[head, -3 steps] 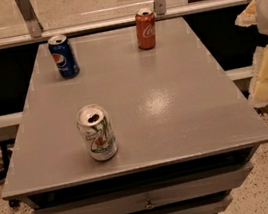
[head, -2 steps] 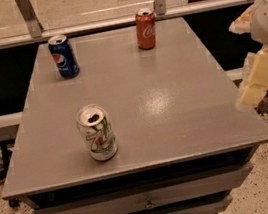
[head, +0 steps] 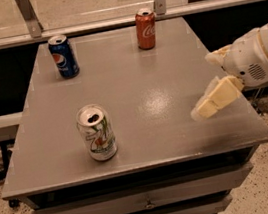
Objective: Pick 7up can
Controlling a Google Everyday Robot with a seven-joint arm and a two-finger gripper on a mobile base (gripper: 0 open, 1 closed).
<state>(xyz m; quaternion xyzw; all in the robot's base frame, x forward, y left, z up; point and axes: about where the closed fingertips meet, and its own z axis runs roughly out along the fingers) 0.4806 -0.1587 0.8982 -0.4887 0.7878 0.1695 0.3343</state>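
Camera view, only one available. 7up can stands upright on the grey surface, near the front edge and left of centre, tab opening visible on its silver top. Nothing touches it. Pepsi can upright at the far left, Coke can upright at the far edge right of centre; both well apart from the 7up can and from each other. End effector is over the right-hand part of the surface, entering from the right on the white arm. Its two cream fingers appear spread, with nothing between them. It is well apart from the 7up can, with bare surface between the two. Whether it hangs above the surface or close to it cannot be told from this angle. Drawers below the surface are closed. Progress, as judged: early approach phase. No contact, no grasp, no lift. Left to do: cross leftward to the can, bracket its body, close on it, raise it. The path looks free, since the other two cans sit far back.
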